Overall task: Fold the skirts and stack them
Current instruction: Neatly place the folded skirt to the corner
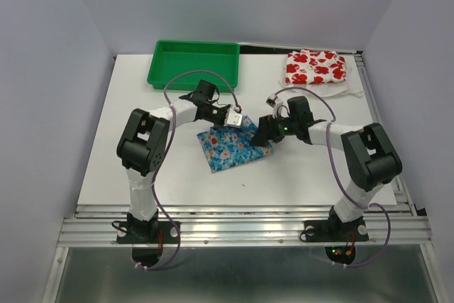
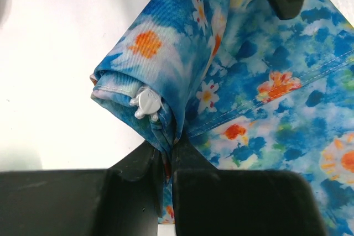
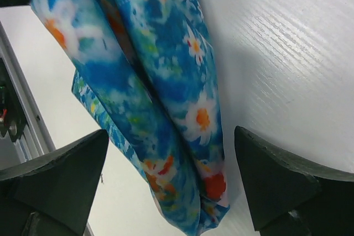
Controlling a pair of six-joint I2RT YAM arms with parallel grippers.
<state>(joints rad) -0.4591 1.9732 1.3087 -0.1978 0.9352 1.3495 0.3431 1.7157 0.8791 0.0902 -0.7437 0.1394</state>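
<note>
Blue skirt edge hidden under L gripper + R gripper. L pinched shut on its fold; R wide open, straddling it.

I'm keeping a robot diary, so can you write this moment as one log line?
stage: folding blue skirt | left gripper: shut on blue skirt | right gripper: open, astride fold | white skirt: far right corner

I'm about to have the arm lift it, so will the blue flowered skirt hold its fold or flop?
Likely floppy: the blue skirt bunches into soft rolls where the left gripper pinches it, so unheld parts would probably droop. It looks thin, so probably light. The fold may slip open, since the right gripper is open around it, not clamping.
</note>
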